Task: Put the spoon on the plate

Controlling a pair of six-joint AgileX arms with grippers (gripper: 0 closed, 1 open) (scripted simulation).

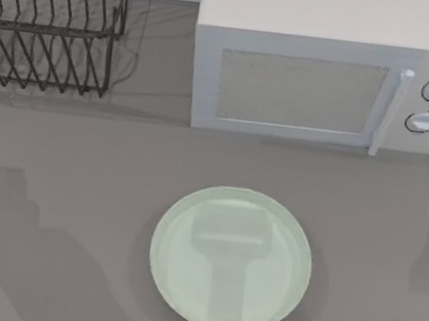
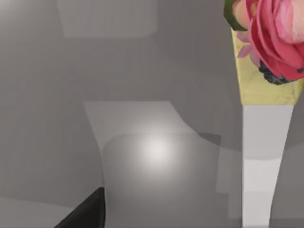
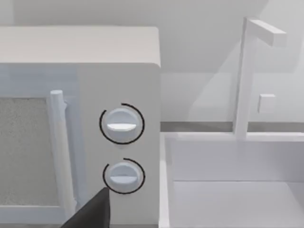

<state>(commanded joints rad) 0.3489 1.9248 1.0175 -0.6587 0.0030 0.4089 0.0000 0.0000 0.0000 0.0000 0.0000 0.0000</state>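
The small white spoon with a thin straight handle and a pink-red flower at its end (image 2: 266,156) is in the left wrist view, close to the left gripper (image 2: 88,213), over a smooth grey surface. From these pictures one cannot tell how far it is from the plate. The spoon looks light, hard and stiff, and its shiny skin may be slippery. The plain white part of the handle looks like the best place to hold, away from the bumpy flower. The big round pale green shiny plate (image 1: 183,234) sits on the flat grey table (image 1: 79,192), near the front and middle, with nothing on it. Behind it stands a boxy white microwave with two round knobs (image 1: 285,83), and a black wire dish rack (image 1: 51,26) is at the back left. The right gripper (image 3: 92,211) is parked facing the knobs. One cannot tell if either gripper is apart or together.
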